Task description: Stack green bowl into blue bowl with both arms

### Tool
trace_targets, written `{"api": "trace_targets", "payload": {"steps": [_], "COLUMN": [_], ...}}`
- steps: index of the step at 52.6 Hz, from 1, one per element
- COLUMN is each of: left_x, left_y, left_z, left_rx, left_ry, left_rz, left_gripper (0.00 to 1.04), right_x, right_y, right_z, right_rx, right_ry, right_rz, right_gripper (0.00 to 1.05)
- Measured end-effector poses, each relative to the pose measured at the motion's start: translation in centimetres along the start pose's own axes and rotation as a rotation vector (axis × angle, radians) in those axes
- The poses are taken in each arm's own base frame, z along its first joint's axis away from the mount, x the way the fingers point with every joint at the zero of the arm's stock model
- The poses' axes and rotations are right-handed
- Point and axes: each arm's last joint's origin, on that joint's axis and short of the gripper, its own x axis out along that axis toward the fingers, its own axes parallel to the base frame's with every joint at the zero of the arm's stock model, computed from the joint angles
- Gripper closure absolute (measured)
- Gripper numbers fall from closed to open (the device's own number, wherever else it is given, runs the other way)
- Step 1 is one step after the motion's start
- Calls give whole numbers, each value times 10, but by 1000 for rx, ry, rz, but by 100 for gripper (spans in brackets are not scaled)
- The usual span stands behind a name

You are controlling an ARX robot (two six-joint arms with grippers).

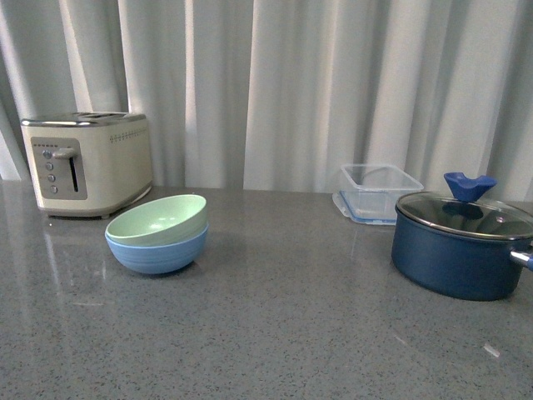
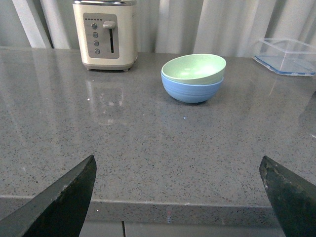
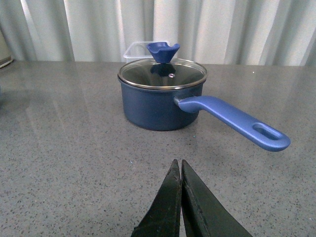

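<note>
While the green bowl [image 1: 158,217] sits nested, slightly tilted, inside the blue bowl [image 1: 156,252] on the left part of the grey counter [image 1: 283,333], a cream toaster [image 1: 87,162] stands just behind and to their left. Well apart on the right are a clear lidded container [image 1: 379,193] and, nearer, a dark blue pot [image 1: 458,250] with a glass lid. Nothing lies between the bowls and the front edge. The left gripper [image 2: 180,197] hangs back over the counter's edge, jaws spread wide and empty. The right gripper [image 3: 180,190] faces the pot, jaws pressed together on nothing.
</note>
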Motion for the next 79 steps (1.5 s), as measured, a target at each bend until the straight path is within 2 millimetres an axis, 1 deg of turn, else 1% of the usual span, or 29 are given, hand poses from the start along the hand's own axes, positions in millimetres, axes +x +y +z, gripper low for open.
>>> {"api": "trace_targets", "payload": {"steps": [6, 26, 51, 56, 59, 79], "left_x": [0, 0, 0, 0, 0, 0], "left_y": [0, 0, 0, 0, 0, 0], "left_z": [0, 0, 0, 0, 0, 0], "left_rx": [0, 0, 0, 0, 0, 0], "left_ry": [0, 0, 0, 0, 0, 0], "left_rz": [0, 0, 0, 1, 0, 0], "left_gripper": [7, 7, 7, 7, 7, 7], "right_x": [-6, -17, -24, -31, -34, -34], "right_y": [0, 0, 0, 0, 0, 0], "right_z": [-9, -8, -8, -13, -11, -11], "right_rx": [0, 0, 0, 0, 0, 0], "right_ry": [-9, -13, -15, 20, -4, -9], "right_rz": [0, 0, 0, 0, 0, 0], "right_gripper": [104, 104, 104, 104, 104, 104]}}
